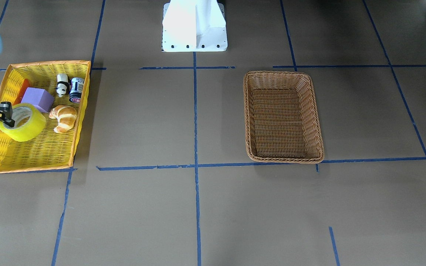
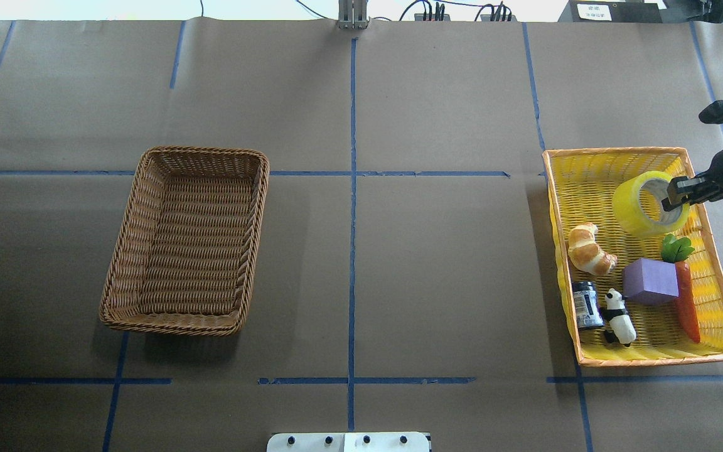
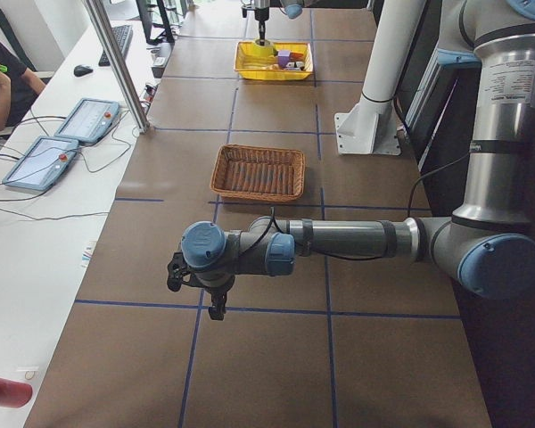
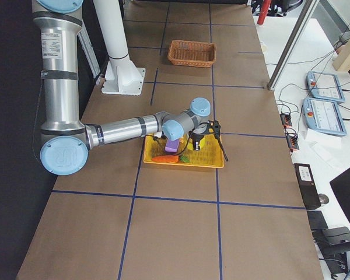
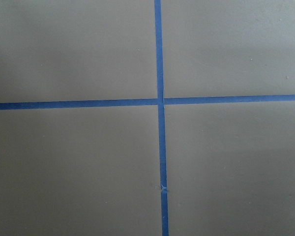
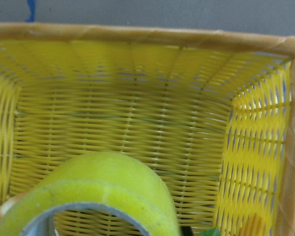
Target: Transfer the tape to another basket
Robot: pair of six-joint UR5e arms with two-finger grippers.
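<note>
The yellow tape [image 2: 634,204] is in the yellow plastic-weave tray [image 2: 615,150], tilted on its edge at the tray's far end. My right gripper [image 2: 672,198] is shut on the tape's wall at its right side, one finger in the core. The front view shows the same grip [image 1: 7,117] on the tape [image 1: 26,127]. The right wrist view shows the tape's rim [image 6: 103,187] close below the camera. The brown wicker basket [image 2: 204,150] stands empty on the left half of the table. My left gripper [image 3: 196,290] shows only in the left side view, over bare table; I cannot tell its state.
The tray also holds a croissant [image 2: 589,250], a purple block [image 2: 650,281], a carrot [image 2: 686,301], a small can [image 2: 585,304] and a panda figure [image 2: 619,317]. Blue tape lines cross the brown table. The white robot base [image 1: 194,26] stands at the table's edge.
</note>
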